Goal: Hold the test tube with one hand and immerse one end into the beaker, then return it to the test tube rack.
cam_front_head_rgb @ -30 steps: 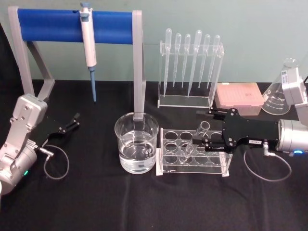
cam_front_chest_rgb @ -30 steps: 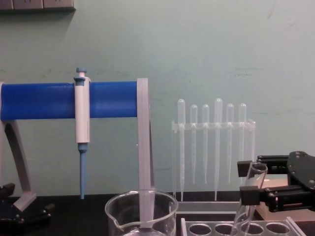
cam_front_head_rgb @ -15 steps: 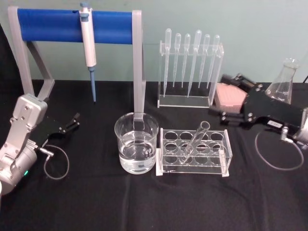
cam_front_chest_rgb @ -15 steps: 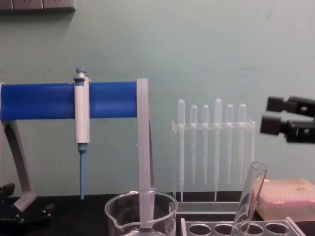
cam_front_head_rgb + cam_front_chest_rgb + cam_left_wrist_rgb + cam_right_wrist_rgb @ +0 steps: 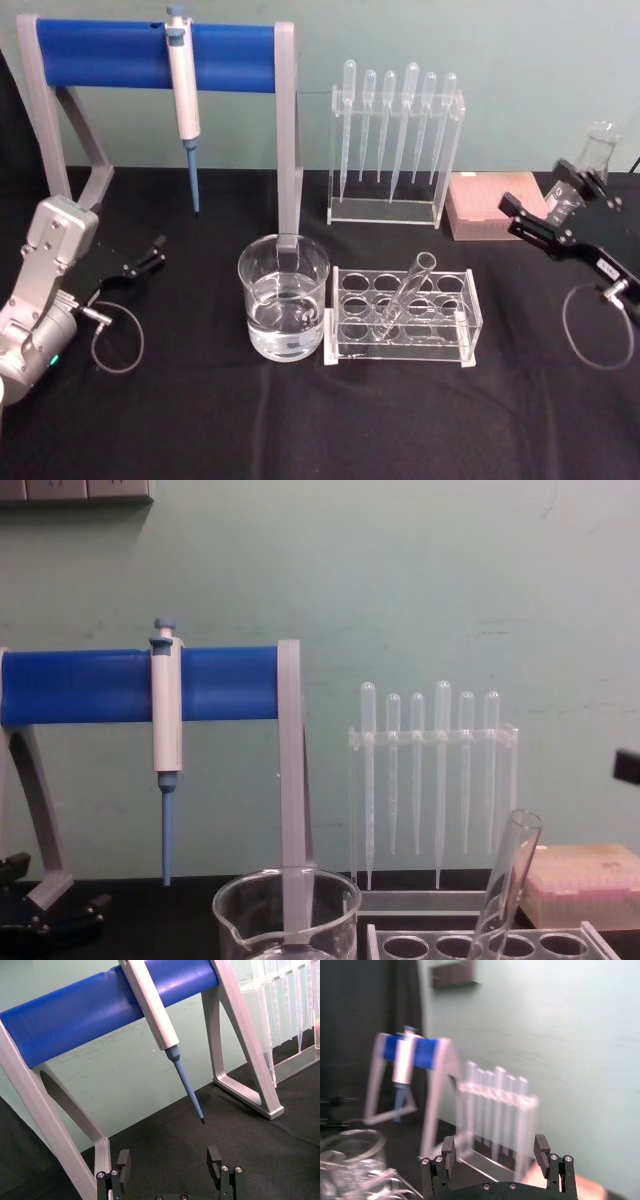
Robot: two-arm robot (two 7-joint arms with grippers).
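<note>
Your black worktop [image 5: 300, 420] met a green wall. The test tube [image 5: 405, 295] leaned in its rack [image 5: 400, 318], beaker [image 5: 283, 310] at nine o'clock, well apart from both grippers, right [image 5: 545, 210] and left [image 5: 155, 252], jaws wide.

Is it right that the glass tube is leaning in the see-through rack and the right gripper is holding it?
Not quite. The glass tube does lean in the see-through rack, but the right gripper is not holding it. The head view shows that gripper off to the side by the pink box, fingers open.

You see a glossy clear glass tube [image 5: 403, 292] and beaker [image 5: 284, 297], a clear plastic rack [image 5: 402, 318] beside the beaker, all on matt black cloth [image 5: 300, 420].
</note>
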